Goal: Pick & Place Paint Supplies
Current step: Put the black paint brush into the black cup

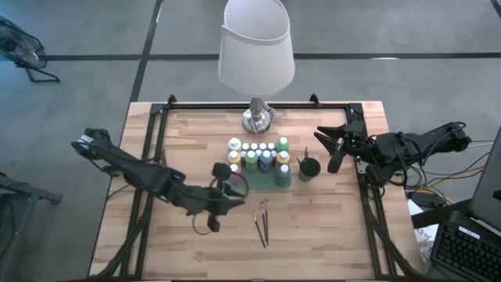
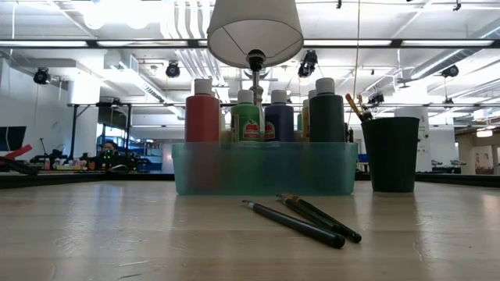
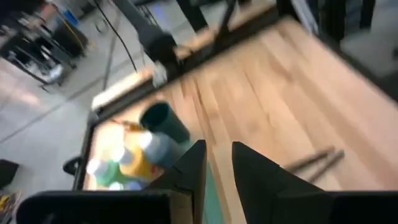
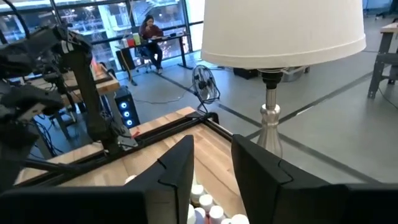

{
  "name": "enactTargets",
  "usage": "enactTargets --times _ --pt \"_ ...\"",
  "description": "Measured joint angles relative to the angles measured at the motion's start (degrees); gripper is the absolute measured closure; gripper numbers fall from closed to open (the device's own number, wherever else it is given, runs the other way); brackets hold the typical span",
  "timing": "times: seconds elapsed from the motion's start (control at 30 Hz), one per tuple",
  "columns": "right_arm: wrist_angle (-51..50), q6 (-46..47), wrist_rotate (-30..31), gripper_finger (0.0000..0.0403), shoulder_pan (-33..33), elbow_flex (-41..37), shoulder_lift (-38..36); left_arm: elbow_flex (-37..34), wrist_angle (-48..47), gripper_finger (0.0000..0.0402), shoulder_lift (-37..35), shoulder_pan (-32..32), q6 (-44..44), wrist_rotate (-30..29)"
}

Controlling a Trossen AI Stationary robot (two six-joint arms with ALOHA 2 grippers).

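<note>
Several white-capped paint bottles (image 1: 258, 153) (image 2: 258, 117) stand upright in a green tray (image 1: 280, 178) (image 2: 266, 168) at the table's middle. Right of it a dark cup (image 1: 310, 168) (image 2: 391, 154) holds brushes (image 2: 355, 105). Three paintbrushes (image 1: 262, 222) (image 2: 305, 218) lie flat side by side on the wood, nearer than the tray. My left gripper (image 1: 235, 188) (image 3: 217, 146) hovers by the tray's near left corner, narrowly open, with nothing between its fingers. My right gripper (image 1: 322, 149) (image 4: 212, 140) hangs high beside the cup, pointing level toward the lamp, narrowly open and empty.
A white-shaded lamp (image 1: 256, 47) (image 4: 283, 31) with a silver base (image 1: 257, 119) stands at the far middle, close behind the tray. A black frame (image 1: 156, 141) runs along the table's left, right and far edges. Bare wood lies left of the tray and along the near edge.
</note>
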Motion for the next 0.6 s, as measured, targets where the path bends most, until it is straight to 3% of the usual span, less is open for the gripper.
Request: enactTargets --times 0.23,0.4,0.6 --pt "-0.1 0.8 0.0 0.0315 0.0 -0.1 0.0 1.0 -5.4 0.0319 6.2 1.9 9.9 10.8" --pt "-0.2 0.8 0.0 0.0318 0.0 -0.1 0.0 1.0 -5.9 0.0319 11.3 3.5 18.1 11.4" --pt "-1.0 0.8 0.0 0.0302 0.0 -0.1 0.0 1.0 -5.7 0.0319 17.2 5.6 19.1 11.5"
